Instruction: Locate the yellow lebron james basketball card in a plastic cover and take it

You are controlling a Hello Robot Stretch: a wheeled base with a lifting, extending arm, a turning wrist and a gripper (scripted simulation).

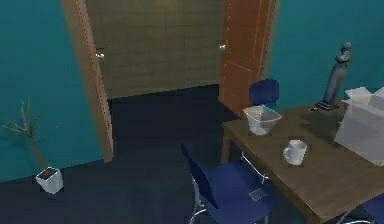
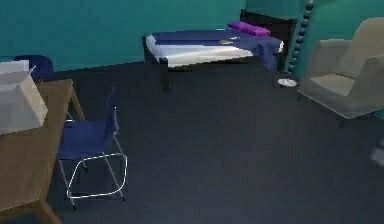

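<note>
Arm side view: gripper's state could not be told. Nearest, blue chair (image 2: 92, 140) stood just beside wooden table (image 2: 40, 165), white box (image 2: 15, 100) on top. Forward view: table also carried mug (image 1: 295, 152), white bowl (image 1: 262, 120), statue (image 1: 343, 70). Where card lay could not be told; table seemed likeliest. Risks: chair blocking approach; careless reach knocking mug; thin card staying hidden behind box.

Quick tally: three blue chairs, the near chair (image 1: 228, 182), the far chair (image 1: 266, 92) and one partly in view by the table. Two orange doors, the left door (image 1: 88, 80) and the right door (image 1: 243, 55). One each of everything else: wooden table (image 1: 320, 175), white mug (image 1: 294, 152), white bowl (image 1: 262, 120), white box (image 1: 362, 128), statue (image 1: 343, 72), potted twig plant (image 1: 48, 179), bed (image 2: 200, 45), purple pillow (image 2: 250, 29), armchair (image 2: 345, 70), floor lamp (image 2: 303, 40).
</note>
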